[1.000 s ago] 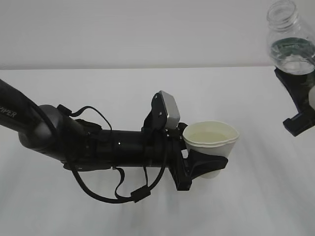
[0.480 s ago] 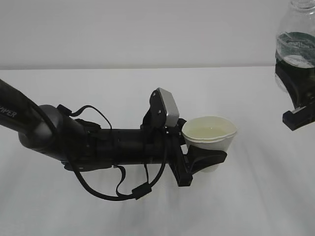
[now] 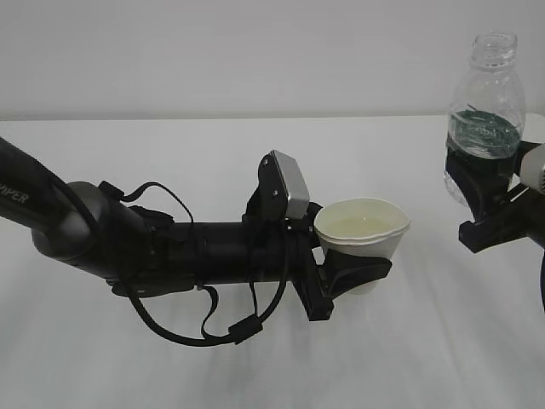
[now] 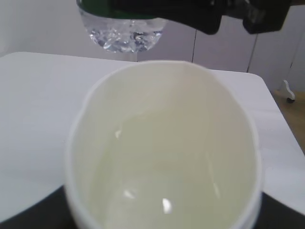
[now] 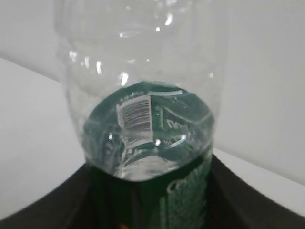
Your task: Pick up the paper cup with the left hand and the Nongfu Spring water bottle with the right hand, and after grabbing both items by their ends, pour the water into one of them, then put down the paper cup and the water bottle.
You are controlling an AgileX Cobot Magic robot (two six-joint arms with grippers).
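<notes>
The left gripper (image 3: 362,274) clasps the cup (image 3: 362,237), water (image 4: 162,191) inside, above the table (image 3: 426,358); well to its right, the right gripper (image 3: 485,192) clamps the upright bottle (image 3: 485,102).

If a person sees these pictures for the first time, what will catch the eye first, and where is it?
First comes the long black left hand reaching across the middle of the white table, gripping the paper cup, whose rim is squeezed out of round. The water lies clear in the cup's bottom. At the far right, the right hand holds the Nongfu Spring water bottle upright and uncapped.
</notes>
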